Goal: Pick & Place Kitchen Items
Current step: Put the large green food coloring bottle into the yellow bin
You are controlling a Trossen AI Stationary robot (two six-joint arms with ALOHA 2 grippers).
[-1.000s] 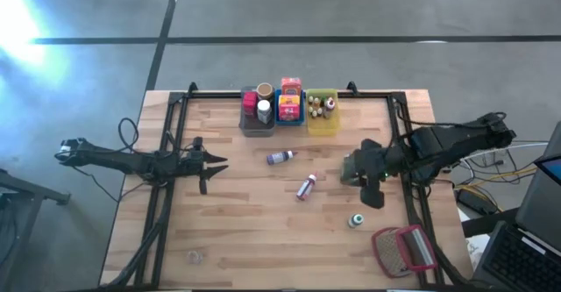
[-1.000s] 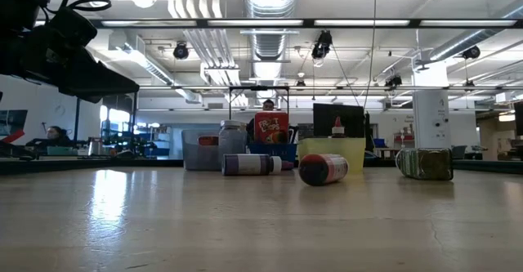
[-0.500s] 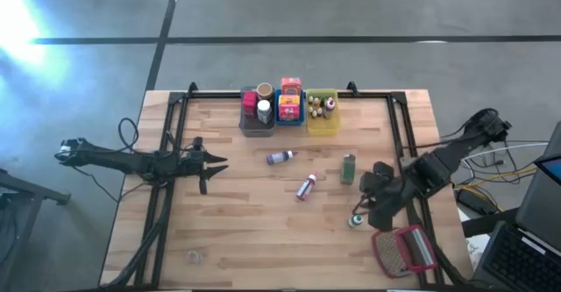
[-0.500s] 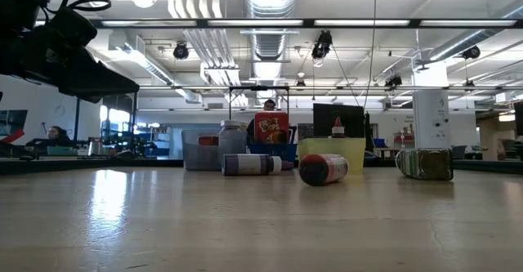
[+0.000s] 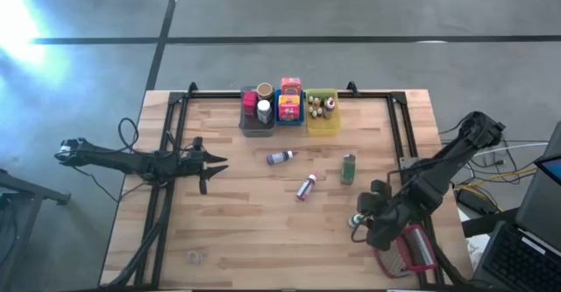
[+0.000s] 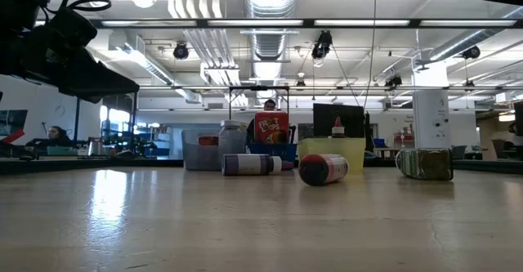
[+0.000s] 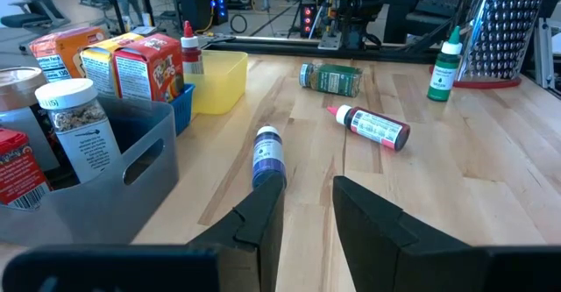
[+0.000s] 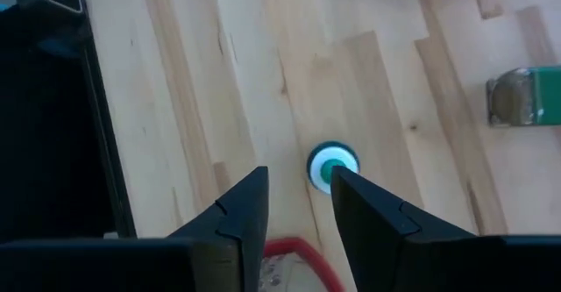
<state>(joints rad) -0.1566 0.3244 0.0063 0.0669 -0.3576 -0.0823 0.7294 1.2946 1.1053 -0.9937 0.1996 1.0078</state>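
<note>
Right wrist view showed the right gripper (image 8: 298,206) hanging over the green-capped bottle (image 8: 332,167), fingers parted w/ a narrow gap, grasping nothing. Bottle stood upright on the table (image 8: 263,73), just beside the red-framed grater (image 5: 405,250), approx. under the claw. Judgement: widen the fingers, centre on cap, descend straight, avoid the grater. Left gripper (image 5: 210,165) waited at the table's left, fingers slightly apart, empty.

counter (image 5: 245,222): pale wood planks | bins: grey (image 5: 256,124), blue (image 5: 290,113), yellow (image 5: 323,121) | lying bottles: purple label (image 5: 280,158), red label with pink cap (image 5: 306,188) | jar (image 5: 349,168): green label | upright bottle (image 7: 444,67): green, white cap | grater (image 7: 507,29): red frame, grey mesh | boxes (image 7: 145,64): red, orange
</note>
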